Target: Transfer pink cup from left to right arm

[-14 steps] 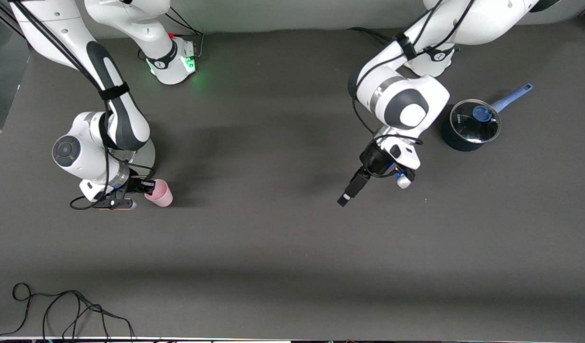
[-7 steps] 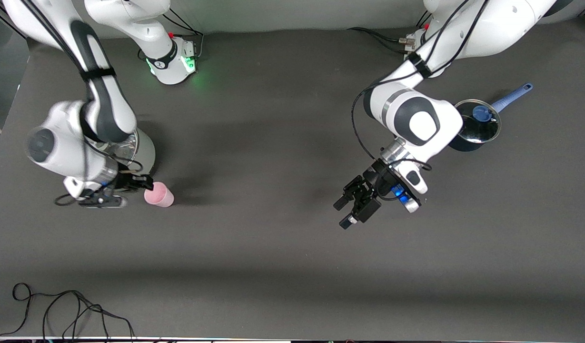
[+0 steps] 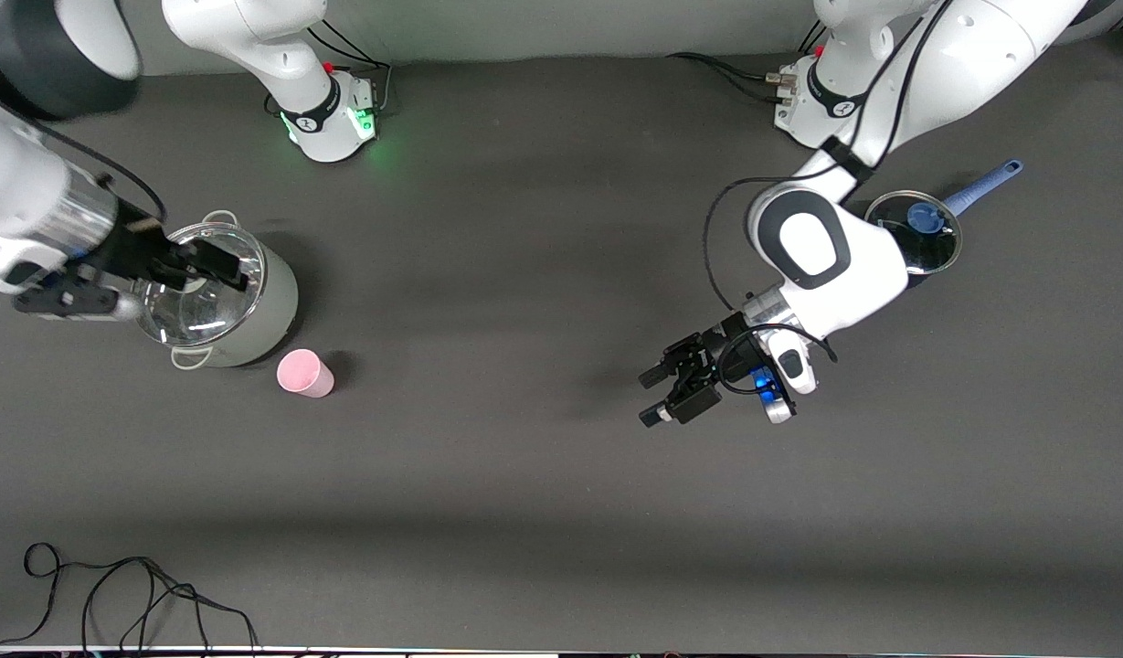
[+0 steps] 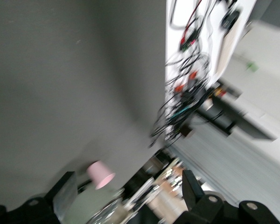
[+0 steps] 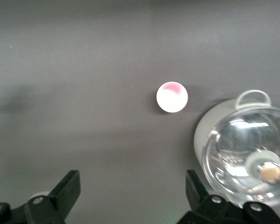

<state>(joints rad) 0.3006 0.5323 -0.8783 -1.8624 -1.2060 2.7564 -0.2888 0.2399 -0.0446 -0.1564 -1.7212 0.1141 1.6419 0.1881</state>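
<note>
At the right arm's end of the table [image 3: 543,512], the right end effector [image 3: 216,260] hangs above the lidded grey-green pot [image 3: 250,315], its two fingers spread wide with nothing between them. The right wrist view looks straight down: both fingers stand well apart and empty, the pot's glass lid [image 5: 247,156] with its pale knob shows beneath, and the pink cup sits apart from the pot's wall.

The pink cup [image 3: 303,373] stands upright on the table just beside the pot, nearer to the front camera than it, untouched by either arm.

Toward the left arm's end, the left end effector [image 3: 660,395] hovers over bare table, fingers wide apart and holding nothing. In the left wrist view its fingers frame the pink cup [image 4: 101,173] far off, with the pot beside it.

Nearest the left arm's base sits a dark saucepan [image 3: 890,279] with a blue handle [image 3: 984,187] and a glass lid, partly covered by the left arm.

A loose black cable [image 3: 122,594] lies on the table edge nearest the front camera.
</note>
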